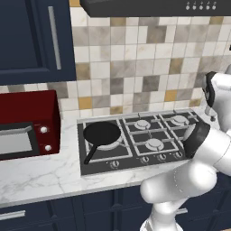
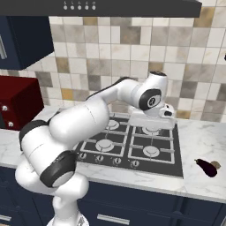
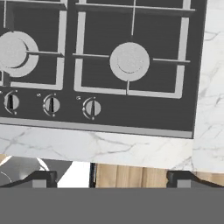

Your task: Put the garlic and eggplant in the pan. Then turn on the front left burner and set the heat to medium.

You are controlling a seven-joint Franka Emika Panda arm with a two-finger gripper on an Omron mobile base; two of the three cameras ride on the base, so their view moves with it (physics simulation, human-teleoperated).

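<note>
While the pan (image 1: 103, 134) sits on the front left burner (image 1: 109, 143) in the left base view, the right base view shows the eggplant (image 2: 206, 167) on the bench (image 2: 201, 141) (right of the hob); the claw (image 3: 113, 178) stands wide, holding nothing.

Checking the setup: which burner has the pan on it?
The front left burner, nearest the red microwave. The black pan covers it, handle pointing toward the counter edge; the other burners' grates are bare.
</note>
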